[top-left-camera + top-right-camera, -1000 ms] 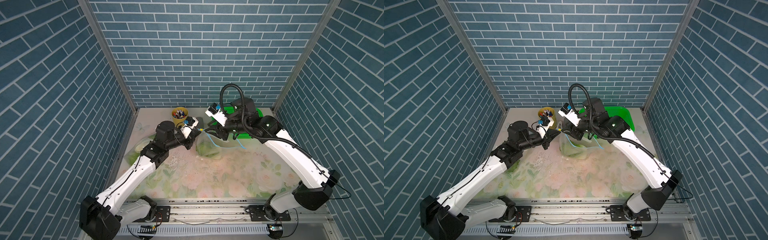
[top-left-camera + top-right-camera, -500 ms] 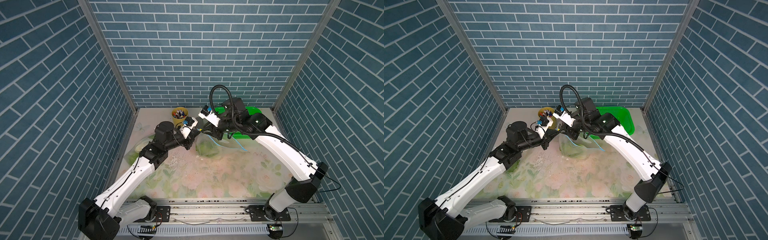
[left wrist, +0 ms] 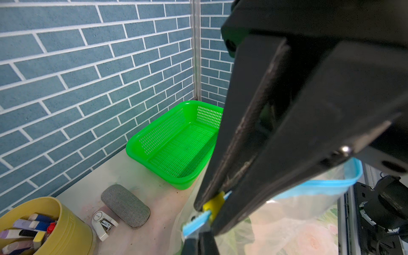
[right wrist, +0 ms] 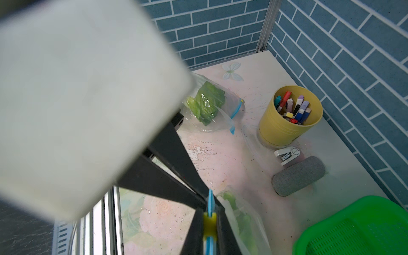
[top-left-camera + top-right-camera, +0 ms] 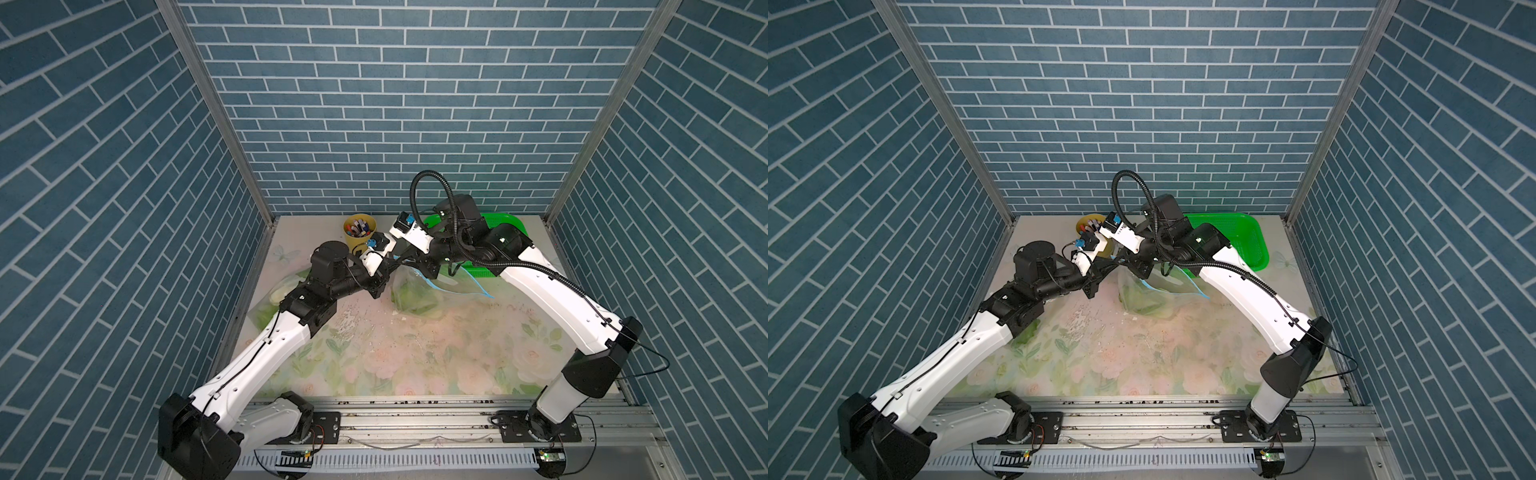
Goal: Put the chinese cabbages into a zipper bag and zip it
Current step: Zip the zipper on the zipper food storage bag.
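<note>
Bench (image 5: 415, 365): floral; zipper bag (image 5: 419, 291) far-centre
Left tool (image 4: 207, 195): pinching zip end (image 3: 195, 221)
Right tool (image 4: 209, 215): clamped on slider (image 3: 213, 204); track (image 3: 313, 187) runs rightward

both top views sit high over the front edge of the desk (image 5: 415, 365), looking steeply down toward its back edge, far enough off to take in the whole desk; they share almost everything. the left wrist camera, tight behind the left gripper (image 3: 209, 214), faces the back right corner; the right wrist camera, tight behind the right gripper (image 4: 209, 212), faces the back left corner. both catch the zipper bag (image 3: 298, 209).
</note>
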Tool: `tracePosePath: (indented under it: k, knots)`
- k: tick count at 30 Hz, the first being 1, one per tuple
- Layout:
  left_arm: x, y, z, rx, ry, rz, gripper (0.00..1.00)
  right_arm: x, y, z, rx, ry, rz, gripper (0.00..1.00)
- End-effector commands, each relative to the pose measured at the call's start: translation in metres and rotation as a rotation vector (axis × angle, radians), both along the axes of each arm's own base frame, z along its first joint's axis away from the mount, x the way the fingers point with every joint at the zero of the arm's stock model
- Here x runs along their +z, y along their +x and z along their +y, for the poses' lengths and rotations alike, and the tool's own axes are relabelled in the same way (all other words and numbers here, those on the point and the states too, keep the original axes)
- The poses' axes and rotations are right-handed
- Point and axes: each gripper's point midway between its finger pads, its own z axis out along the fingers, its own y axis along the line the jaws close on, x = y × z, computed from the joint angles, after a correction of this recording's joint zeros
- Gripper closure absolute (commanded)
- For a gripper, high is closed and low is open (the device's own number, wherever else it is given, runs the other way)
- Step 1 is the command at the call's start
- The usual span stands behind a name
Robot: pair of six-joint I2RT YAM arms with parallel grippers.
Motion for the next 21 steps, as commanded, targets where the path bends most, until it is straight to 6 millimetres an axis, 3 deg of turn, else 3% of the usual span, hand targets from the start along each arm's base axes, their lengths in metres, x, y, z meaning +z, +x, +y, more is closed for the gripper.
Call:
tracePosePath:
  k: [1, 9, 15, 21]
  knots:
    - [0.019, 0.000, -0.003, -0.014, -0.022, -0.050, 1.00, 0.007, -0.003, 0.004, 0.048, 0.005, -0.040, 0.91]
    - [0.012, -0.009, -0.002, -0.040, 0.013, -0.047, 1.00, 0.010, -0.007, -0.003, 0.044, 0.002, -0.060, 0.98]
    - [0.010, -0.026, 0.002, -0.094, 0.038, -0.097, 0.80, 0.021, -0.017, -0.009, 0.065, 0.035, -0.070, 1.00]
    - [0.013, -0.026, 0.000, -0.120, 0.046, -0.124, 0.76, 0.024, -0.023, -0.010, 0.089, 0.055, -0.058, 1.00]
